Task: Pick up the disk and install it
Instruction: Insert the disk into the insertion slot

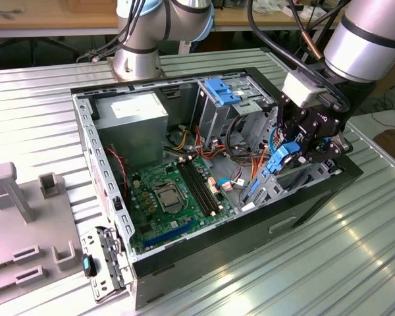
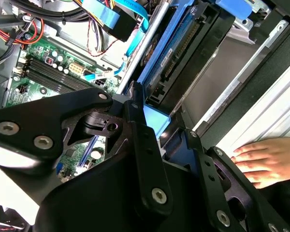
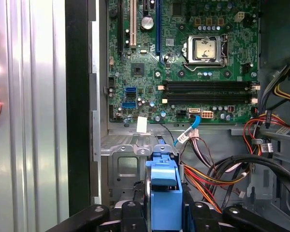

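Nearest the lens, the gripper [image 2: 158, 129] has its jaws drawn nearly together on the blue carrier end of the disk [image 2: 176, 58]. It touches nothing else that you can see. The table [image 1: 329, 263] carries the case [image 1: 204, 255], which lies open on its side. The disk hangs edge-down at the bay [image 2: 227, 72], at the case corner on the exterior view's right. You cannot tell how deep it sits. Loose cables [image 3: 203, 181] lie near the bay. The step in hand appears to be insertion: keep the carrier rails parallel to the bay walls, feed slowly, and keep cables out of the slot. A hand [image 2: 263, 159] rests on the table just beside the case, so stay clear of it.
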Robot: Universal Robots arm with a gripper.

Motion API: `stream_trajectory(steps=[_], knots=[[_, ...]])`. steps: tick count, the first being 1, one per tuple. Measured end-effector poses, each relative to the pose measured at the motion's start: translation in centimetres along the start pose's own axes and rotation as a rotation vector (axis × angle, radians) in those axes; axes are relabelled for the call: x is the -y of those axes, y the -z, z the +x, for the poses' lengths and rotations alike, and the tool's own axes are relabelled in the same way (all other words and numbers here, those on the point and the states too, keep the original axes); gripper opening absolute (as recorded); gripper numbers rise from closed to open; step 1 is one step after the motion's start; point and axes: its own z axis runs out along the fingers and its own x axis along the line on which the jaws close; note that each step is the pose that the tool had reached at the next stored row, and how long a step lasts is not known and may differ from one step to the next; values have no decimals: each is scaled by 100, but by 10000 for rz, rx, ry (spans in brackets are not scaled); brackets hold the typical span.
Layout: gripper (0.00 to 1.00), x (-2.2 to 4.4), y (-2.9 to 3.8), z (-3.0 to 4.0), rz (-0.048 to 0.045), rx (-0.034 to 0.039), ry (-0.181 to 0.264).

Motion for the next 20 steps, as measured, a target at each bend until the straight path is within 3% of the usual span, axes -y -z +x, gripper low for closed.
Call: stream_trajectory(steps=[8,10,20], knots=[[37,0,-1,0,1,-2,0],[44,0,-4,1,1,5,0],[44,0,-3,0,0,0,0]])
